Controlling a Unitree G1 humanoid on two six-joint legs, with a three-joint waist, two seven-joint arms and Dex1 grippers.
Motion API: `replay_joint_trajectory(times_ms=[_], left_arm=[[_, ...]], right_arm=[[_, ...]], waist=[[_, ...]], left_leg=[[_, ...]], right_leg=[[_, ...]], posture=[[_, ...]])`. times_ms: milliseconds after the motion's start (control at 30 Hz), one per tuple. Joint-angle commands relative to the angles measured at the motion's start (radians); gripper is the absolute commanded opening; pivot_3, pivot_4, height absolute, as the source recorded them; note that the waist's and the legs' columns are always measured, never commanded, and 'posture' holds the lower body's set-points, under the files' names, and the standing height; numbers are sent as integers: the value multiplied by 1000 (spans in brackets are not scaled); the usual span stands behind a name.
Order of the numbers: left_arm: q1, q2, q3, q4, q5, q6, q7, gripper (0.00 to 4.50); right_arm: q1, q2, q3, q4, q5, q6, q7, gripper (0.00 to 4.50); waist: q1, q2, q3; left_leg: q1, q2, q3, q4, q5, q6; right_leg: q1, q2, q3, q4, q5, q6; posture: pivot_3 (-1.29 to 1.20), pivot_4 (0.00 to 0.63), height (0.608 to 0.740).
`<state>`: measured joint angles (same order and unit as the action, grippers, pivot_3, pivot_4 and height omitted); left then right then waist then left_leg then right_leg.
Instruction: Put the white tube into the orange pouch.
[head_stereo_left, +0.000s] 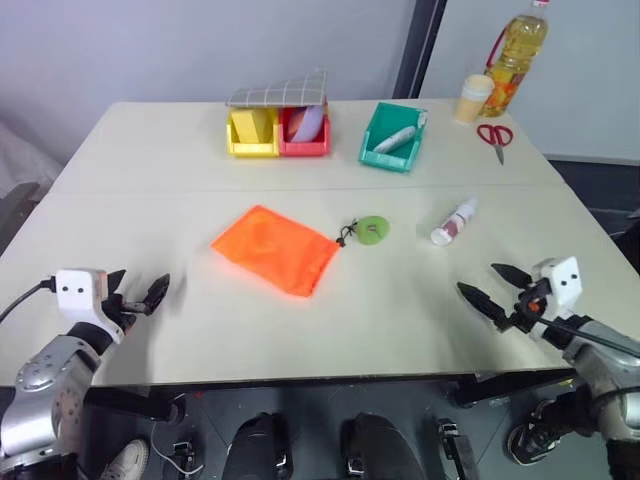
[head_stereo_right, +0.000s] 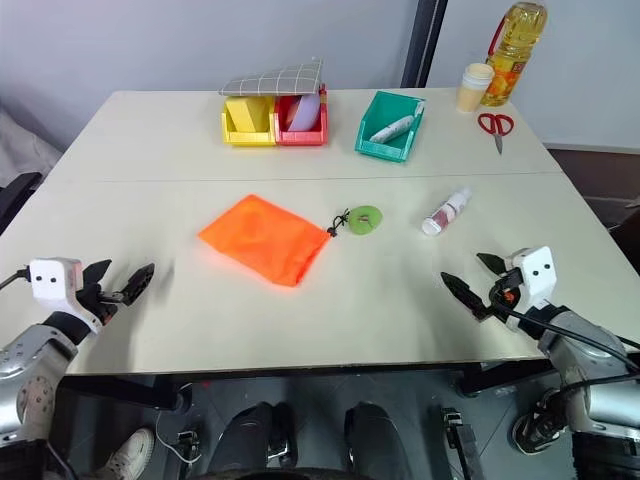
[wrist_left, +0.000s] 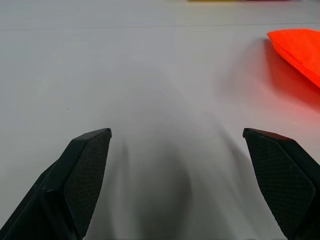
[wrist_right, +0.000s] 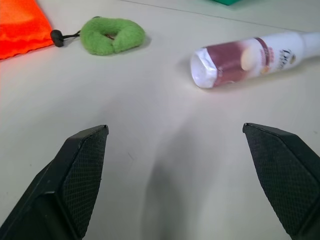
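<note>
A pale table seen from above, with two robot arms at its near edge. The white tube (head_stereo_left: 454, 221) lies flat on the table's right half, its long axis slanting from near-left to far-right, the round base end with a dark red label band toward the robot and the cap end pointing away. It sits just beyond the right gripper (head_stereo_left: 494, 285), slightly toward the table's middle, which makes the right arm clearly the nearer one. The right gripper hovers with its two black fingers spread wide and holds nothing. The left gripper (head_stereo_left: 138, 291), at the near left edge, is likewise spread wide and empty. The orange pouch (head_stereo_left: 273, 249) lies flat at the table's middle, left of the tube, its black cord ending in a green disc (head_stereo_left: 373, 230) that rests between pouch and tube. The tube's label carries cursive writing, too small to read with certainty.
</note>
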<state>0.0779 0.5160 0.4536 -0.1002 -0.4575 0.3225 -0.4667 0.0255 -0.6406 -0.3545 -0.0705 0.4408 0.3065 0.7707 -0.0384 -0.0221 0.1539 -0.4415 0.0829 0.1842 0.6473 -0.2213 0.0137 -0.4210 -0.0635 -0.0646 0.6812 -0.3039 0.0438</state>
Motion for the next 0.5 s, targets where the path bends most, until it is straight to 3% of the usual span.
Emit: replay_joint_trajectory(times_ms=[33,367,500], left_arm=[[-4,-1,18,-30,2,-19,11,4500],[-60,-19,-35,-108,-70,2,-51,4500],[-92,8,-175,-206,-31,35,-100,4500]], right_arm=[[-12,-8,-9,-26,4,-4,-8,4475],[-27,5,21,-59,8,8,-22,4475],[-26,-5,48,-111,15,21,-8,4475]], waist=[[2,0,0],[3,0,0],[5,0,0]], left_leg=[[0,0,0,0,0,0],[0,0,0,0,0,0],[0,0,0,0,0,0]], right_leg=[[0,0,0,0,0,0],[0,0,0,0,0,0],[0,0,0,0,0,0]], posture=[[0,150,740],[0,150,740],[0,150,740]])
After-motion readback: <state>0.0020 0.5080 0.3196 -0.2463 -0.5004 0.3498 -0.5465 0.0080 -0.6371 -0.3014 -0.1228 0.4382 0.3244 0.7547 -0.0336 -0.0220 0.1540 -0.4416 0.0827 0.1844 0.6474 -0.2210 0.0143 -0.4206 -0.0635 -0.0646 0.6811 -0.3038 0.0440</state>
